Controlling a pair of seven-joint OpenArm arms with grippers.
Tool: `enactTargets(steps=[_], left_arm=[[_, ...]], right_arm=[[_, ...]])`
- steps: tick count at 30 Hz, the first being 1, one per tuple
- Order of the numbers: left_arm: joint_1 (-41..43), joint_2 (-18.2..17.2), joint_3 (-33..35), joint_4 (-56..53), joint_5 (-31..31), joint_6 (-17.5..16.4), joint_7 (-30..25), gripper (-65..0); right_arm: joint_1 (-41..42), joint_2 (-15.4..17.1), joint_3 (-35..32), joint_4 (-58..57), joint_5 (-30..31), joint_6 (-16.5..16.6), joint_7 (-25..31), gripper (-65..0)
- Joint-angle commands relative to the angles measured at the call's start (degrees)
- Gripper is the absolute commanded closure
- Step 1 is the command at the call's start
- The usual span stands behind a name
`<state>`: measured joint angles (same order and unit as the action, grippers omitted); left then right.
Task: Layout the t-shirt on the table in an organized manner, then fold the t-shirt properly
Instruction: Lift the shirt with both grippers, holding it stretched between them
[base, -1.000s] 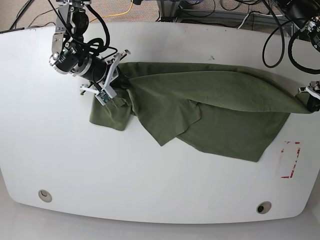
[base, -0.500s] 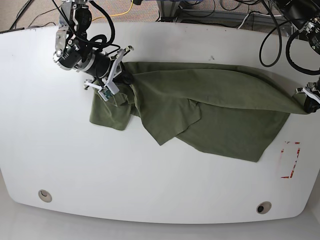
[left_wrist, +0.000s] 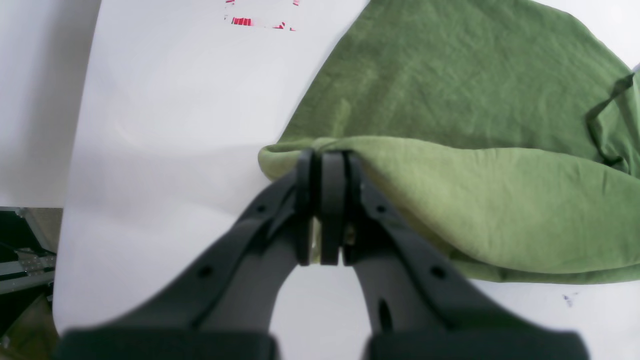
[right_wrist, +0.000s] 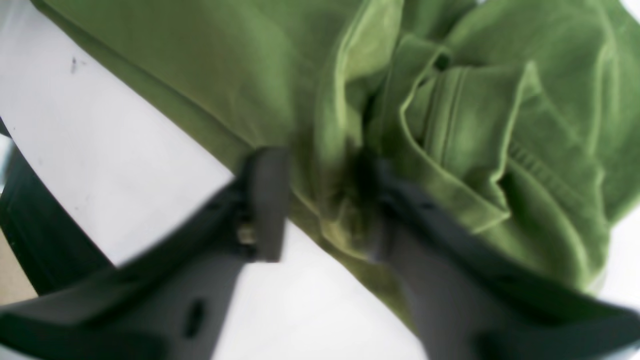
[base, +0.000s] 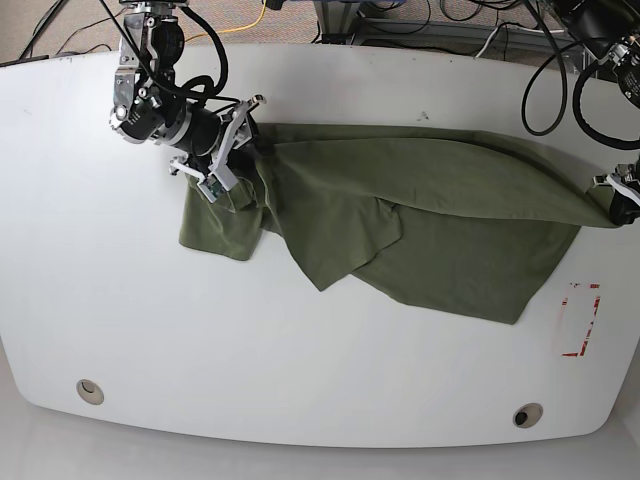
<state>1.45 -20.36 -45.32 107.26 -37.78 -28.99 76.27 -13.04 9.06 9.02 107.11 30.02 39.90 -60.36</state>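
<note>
- I see the t-shirt (base: 420, 220) spread across the upper middle of the tabletop (base: 300, 380) in the base view, olive green and wrinkled, stretched from the upper left toward the right edge of the frame.
- Its lower part is folded over itself, with a pointed flap hanging toward the lower centre and a smaller bunched piece (base: 215, 225) lying at the left end.
- My left gripper (left_wrist: 325, 165) has its fingers pressed together on a fold of the shirt's hem; in the left wrist view the cloth wraps over the fingertips and runs off to the right of the frame.
- In the base view that gripper (base: 620, 195) sits at the far right edge, with the shirt drawn out to a narrow corner there.
- My right gripper (right_wrist: 320, 200) has its fingers apart, with a bunch of crumpled cloth lying between them; the view is blurred, and I cannot tell whether the fingers still press on it.
- In the base view the right gripper (base: 225, 150) is at the upper left, over the gathered left end of the shirt.
- A red-marked rectangle (base: 580, 320) shows on the tabletop at the lower right, just clear of the shirt's edge.
- Two round grommets (base: 90, 390) sit near the bottom edge.
</note>
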Motion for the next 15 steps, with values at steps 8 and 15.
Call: enactTargets(steps=[8,15], left_arm=[[-0.27,-1.22,-0.26,0.91,-0.68,0.03,-1.41,0.0],[-0.27,-1.22,-0.26,0.91,-0.68,0.03,-1.41,0.0]], right_arm=[[2.62,0.22,0.17,0.63,0.88,0.10,1.15,-33.5],[5.08,-1.89,0.08,-2.80,0.79,0.10,1.15,-33.5]])
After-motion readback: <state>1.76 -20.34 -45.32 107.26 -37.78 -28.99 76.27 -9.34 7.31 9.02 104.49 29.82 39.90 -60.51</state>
